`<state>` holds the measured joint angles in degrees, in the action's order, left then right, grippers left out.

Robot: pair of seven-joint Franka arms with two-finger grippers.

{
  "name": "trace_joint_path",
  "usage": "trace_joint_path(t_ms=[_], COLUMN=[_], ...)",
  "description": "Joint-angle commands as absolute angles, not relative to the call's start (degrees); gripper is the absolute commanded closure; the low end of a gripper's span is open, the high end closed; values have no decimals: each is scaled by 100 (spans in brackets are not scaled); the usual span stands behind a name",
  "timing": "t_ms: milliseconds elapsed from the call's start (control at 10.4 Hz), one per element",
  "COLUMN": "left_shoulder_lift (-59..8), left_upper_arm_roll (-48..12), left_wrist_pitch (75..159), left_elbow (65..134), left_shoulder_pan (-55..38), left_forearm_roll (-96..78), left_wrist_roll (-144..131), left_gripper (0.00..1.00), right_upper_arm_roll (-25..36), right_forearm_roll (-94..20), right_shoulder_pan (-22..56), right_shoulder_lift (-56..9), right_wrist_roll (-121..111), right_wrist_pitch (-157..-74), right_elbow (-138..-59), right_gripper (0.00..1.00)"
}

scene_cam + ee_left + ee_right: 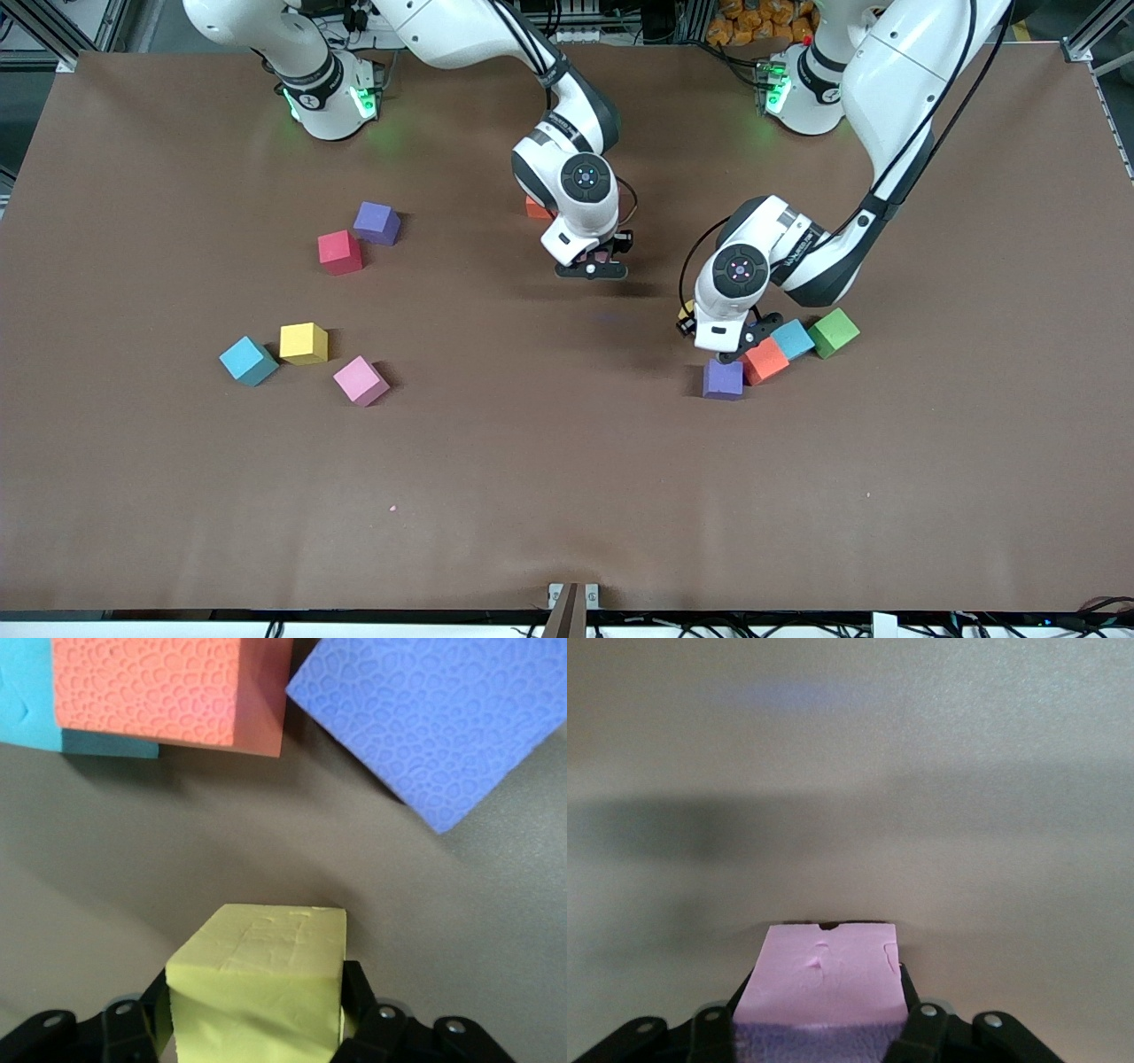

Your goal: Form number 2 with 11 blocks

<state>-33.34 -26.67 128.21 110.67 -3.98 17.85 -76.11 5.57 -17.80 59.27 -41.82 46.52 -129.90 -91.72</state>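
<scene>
My left gripper is closing around a yellow cube, beside a purple cube, an orange cube and a light blue cube. The same three show in the left wrist view: purple, orange, light blue. My right gripper is shut on a pink cube over bare table near the middle. Loose cubes lie toward the right arm's end: purple, red, yellow, light blue, pink. The cubes lie scattered, in no digit shape.
A green cube touches the light blue one by my left gripper. An orange cube sits partly hidden by the right arm's wrist. The brown table stretches bare toward the front camera.
</scene>
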Motion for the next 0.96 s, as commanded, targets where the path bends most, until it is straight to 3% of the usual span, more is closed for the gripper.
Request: trace_joint_path(t_ms=[0,192,866], left_shoulder_lift=[-3393,-3366,-3199], left_upper_arm_roll=[-2654,-2654,-2829], left_wrist_pitch=[12727,12718,11900], left_elbow=[10899,10820,10099], left_shoulder_pan=[-457,-457,-545], left_forearm_roll=[1925,1925,1925], left_wrist_roll=[-7454,-7357,-6698], left_gripper=[39,46,47], right_upper_arm_roll=[598,598,606], right_forearm_roll=[-1855,-1846,-1819], right_shoulder_pan=[6055,6135,6223], right_shoulder_lift=[-4254,-4245,-4254], right_wrist_roll=[4834,4843,4860], right_wrist_pitch=[-12894,-12876,-12814], right_elbow=[-9026,-9079,-9123], right_gripper=[70,70,67])
